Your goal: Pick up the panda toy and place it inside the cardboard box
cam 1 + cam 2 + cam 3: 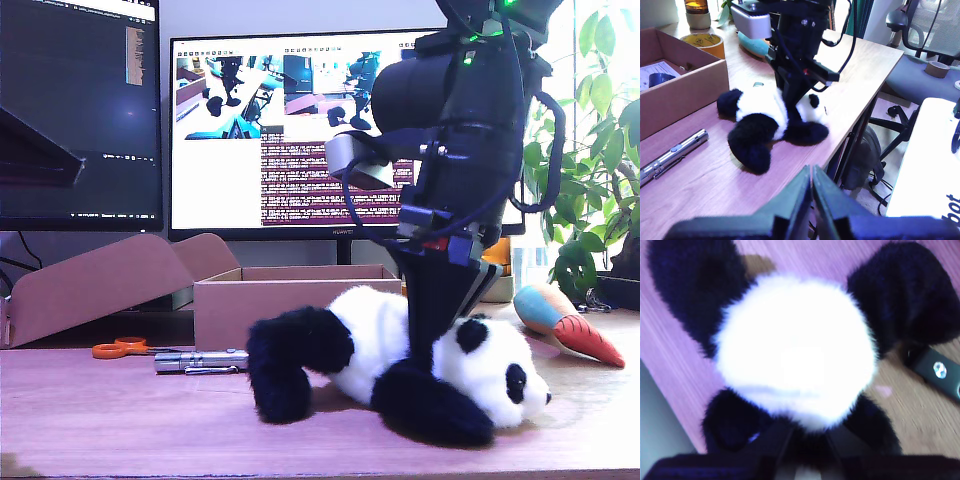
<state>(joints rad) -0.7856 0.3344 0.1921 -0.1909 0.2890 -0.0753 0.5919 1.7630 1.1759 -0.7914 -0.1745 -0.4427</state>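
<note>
Readable text is scarce. Monitor [300, 150] bezel reads "HUAWEI", faint; its on-screen lines are too small to make out. White surface [930, 165] in my first wrist view carries partial letters "bot". Yellow tape roll [705, 44] has warning symbols, illegible.

Daylight glares behind the plant [600, 130] at the exterior view's right, while the second wrist view is blurred, the panda toy [795, 360] there overexposed to featureless white.
</note>
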